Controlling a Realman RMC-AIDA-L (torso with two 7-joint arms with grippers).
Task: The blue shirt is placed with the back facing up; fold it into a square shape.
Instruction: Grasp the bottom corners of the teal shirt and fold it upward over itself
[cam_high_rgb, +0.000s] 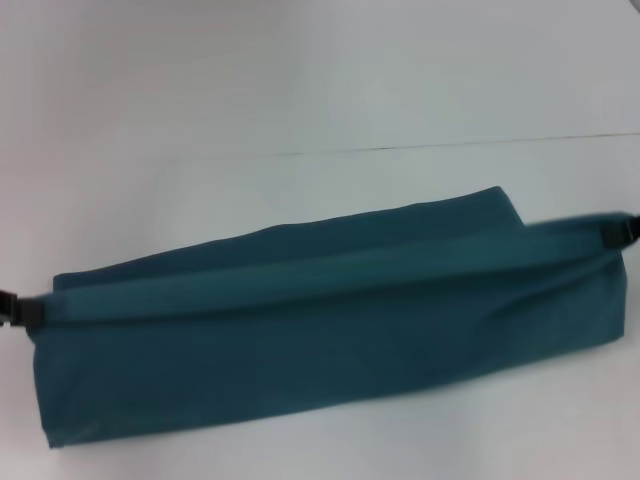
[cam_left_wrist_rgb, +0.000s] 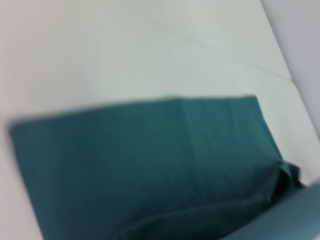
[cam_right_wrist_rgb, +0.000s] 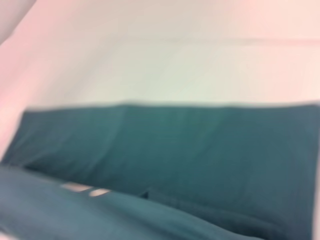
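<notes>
Mid-fold, both arms at work. Blue shirt (cam_high_rgb: 330, 320) lying as a long band across the white table (cam_high_rgb: 300, 90), running from about 8 o'clock to 2 o'clock in the head view.

Left gripper (cam_high_rgb: 18, 308) at the 9 o'clock end, clenched on the cloth edge; right gripper (cam_high_rgb: 622, 232) at the 3 o'clock end, likewise pinching the cloth. Between them a taut lifted ridge, stretched so that the layer travels flat and without wrinkles over the part resting below.

In the right wrist view, small cream marks (cam_right_wrist_rgb: 85, 189) on the raised layer, probably lettering from the front side.

Judged stage: lengthwise fold in progress, square shape not yet reached. Even tension needed at both ends, otherwise a skewed edge.
</notes>
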